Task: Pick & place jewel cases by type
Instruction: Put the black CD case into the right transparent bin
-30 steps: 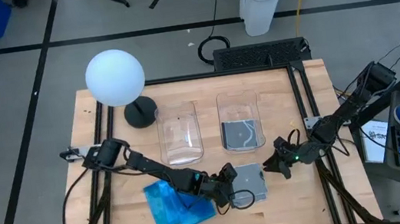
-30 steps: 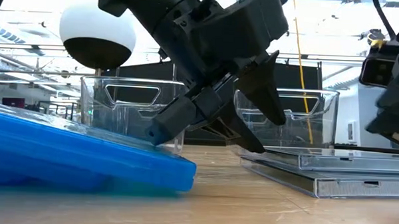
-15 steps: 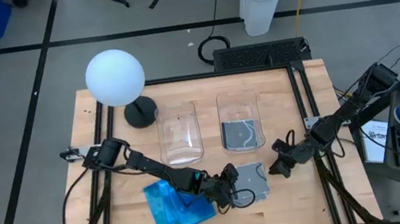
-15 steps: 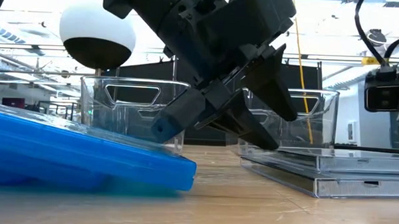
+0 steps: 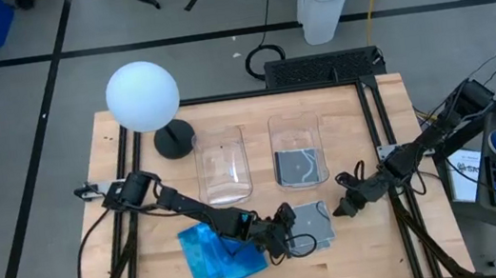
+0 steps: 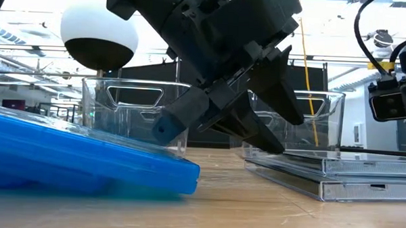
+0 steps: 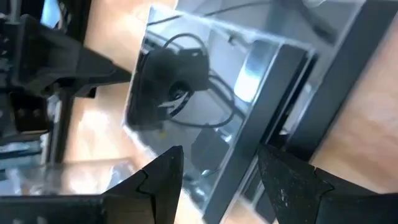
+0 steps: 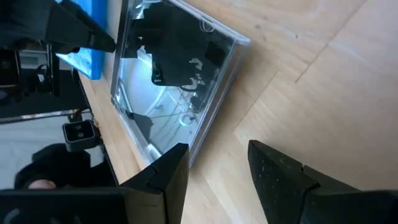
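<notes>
Two clear jewel cases [image 5: 311,225] lie stacked flat on the wooden table, near its front middle. Several blue jewel cases [image 5: 213,254] lie in a loose pile to their left. My left gripper [image 5: 286,233] is open at the clear stack's left edge. In the left wrist view the top case's dark spine [image 7: 273,118] runs between its fingers. My right gripper [image 5: 342,209] is open just right of the stack, with bare table between its fingers [image 8: 168,174]. Another clear case with a grey-black insert [image 5: 298,165] lies in the right bin. My left gripper slants down from the table's left. Its lower fingertip [image 6: 273,149] is at the left end of the top clear case [image 6: 323,159] and its upper finger [image 6: 284,103] stands above the case. I cannot tell whether either finger touches the case, which lies flat.
Two clear bins [image 5: 223,166] [image 5: 295,133] stand side by side behind the cases. A white globe lamp [image 5: 141,95] on a black base stands at the far left. Black rails [image 5: 401,220] run along the table's sides. Bare wood lies in front of the stacks.
My right gripper has rolled about its own line at the wrist and stayed at about the same spot right of the clear stack. The cases have not moved.
</notes>
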`<state>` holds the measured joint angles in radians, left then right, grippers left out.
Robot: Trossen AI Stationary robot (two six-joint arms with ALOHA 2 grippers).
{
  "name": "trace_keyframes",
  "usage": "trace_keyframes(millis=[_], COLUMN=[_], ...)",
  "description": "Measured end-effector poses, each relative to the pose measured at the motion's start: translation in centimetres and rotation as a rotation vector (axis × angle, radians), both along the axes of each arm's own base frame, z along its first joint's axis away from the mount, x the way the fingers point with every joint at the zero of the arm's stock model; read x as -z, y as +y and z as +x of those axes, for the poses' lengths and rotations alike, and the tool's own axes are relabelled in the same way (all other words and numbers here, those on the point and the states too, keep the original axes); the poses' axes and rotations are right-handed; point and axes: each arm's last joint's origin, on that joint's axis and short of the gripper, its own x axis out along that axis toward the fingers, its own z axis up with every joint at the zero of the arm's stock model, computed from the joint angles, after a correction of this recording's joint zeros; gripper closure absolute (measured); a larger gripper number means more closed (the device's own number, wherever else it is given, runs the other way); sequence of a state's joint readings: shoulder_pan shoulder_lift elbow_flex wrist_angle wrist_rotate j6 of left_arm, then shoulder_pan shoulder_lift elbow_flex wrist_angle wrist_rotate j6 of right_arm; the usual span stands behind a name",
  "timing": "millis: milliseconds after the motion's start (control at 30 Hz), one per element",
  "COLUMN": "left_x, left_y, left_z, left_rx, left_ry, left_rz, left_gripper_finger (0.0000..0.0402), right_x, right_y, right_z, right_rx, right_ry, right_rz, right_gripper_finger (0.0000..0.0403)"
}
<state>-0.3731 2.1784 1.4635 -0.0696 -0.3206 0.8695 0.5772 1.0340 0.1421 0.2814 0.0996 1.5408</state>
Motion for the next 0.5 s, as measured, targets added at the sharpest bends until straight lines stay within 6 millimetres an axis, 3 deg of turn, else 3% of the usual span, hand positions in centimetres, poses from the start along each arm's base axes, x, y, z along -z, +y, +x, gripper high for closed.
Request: trace_keyframes(millis=[500], left_x=[0.0], left_y=[0.3], left_z=[0.1], left_rx=[-0.029], left_ry=[0.001], left_rz=[-0.034], left_gripper_finger=[0.019], right_x=[0.6], right_y=[1.2], right_z=[1.2], right_rx=[0.018], right_ry=[-0.047], right_rz=[0.089], right_gripper_finger=[0.0248])
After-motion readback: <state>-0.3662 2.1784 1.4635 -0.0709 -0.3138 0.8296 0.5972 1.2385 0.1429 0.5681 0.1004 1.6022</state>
